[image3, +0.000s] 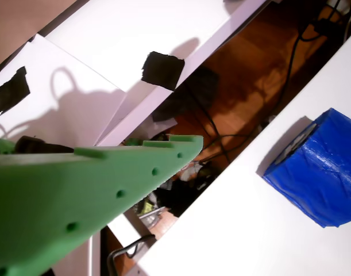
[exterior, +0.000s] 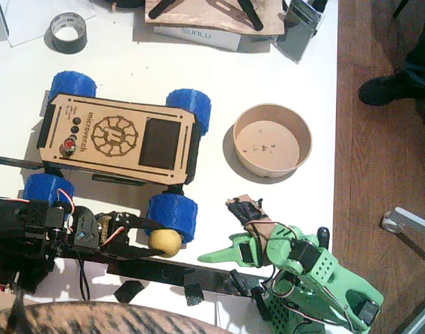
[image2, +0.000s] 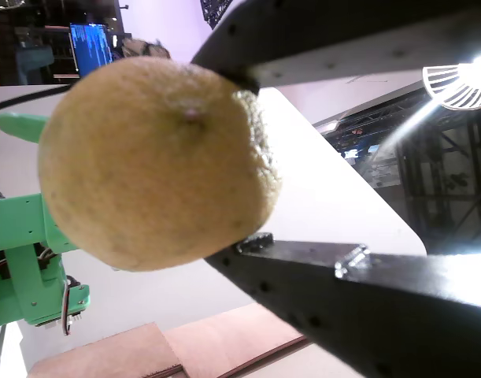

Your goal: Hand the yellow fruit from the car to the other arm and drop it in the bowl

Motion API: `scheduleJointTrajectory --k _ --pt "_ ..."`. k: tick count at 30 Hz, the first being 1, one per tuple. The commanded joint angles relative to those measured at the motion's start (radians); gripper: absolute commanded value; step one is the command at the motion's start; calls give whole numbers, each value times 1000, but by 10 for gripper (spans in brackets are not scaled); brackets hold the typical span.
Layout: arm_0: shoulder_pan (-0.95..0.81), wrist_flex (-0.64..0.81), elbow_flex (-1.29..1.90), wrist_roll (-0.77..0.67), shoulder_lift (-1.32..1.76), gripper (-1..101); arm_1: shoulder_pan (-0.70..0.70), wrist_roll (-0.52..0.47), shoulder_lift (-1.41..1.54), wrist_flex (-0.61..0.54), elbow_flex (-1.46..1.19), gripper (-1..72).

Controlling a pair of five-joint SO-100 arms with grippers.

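The black left tool (exterior: 151, 233) clamps the small pale-yellow rounded fruit (exterior: 165, 242) near the bench's front edge; the green right tool (exterior: 222, 256), whose state I cannot tell, sits apart; a shallow pinch might let it roll off.

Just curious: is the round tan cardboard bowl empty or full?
Empty: the round tan cardboard bowl shows only a few crumbs inside.

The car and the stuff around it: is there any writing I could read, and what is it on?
"microverch", roughly as it reads, engraved on the car deck beside the gear pattern.
"SUNLU", faint, on the white box at the table's far edge.
Small engraved marks by the car's red button: too small to read.
Specks inside the bowl: crumbs, not writing.
Wrist views: no readable text.
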State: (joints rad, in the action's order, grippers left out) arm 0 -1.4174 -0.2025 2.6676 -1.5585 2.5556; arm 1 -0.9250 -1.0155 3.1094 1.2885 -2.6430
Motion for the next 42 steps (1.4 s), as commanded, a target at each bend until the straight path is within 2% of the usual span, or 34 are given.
scheduleJointTrajectory --k 1,6,22,26,37,42 --pt "-8 37 -11 -15 32 0 -21 -17 2 14 52 509" --pt "-8 32 -11 -60 31 0 -74 -8 -9 -12 55 500" --pt "-8 31 -11 -74 31 0 -83 155 -156 -290 98 496" --pt "-8 41 -11 -74 38 0 -83 163 -190 -333 141 494" --pt "-8 109 -11 -77 38 0 -91 187 -196 -350 175 492" --pt "-8 89 -11 -163 28 0 -92 187 -202 -351 204 493"
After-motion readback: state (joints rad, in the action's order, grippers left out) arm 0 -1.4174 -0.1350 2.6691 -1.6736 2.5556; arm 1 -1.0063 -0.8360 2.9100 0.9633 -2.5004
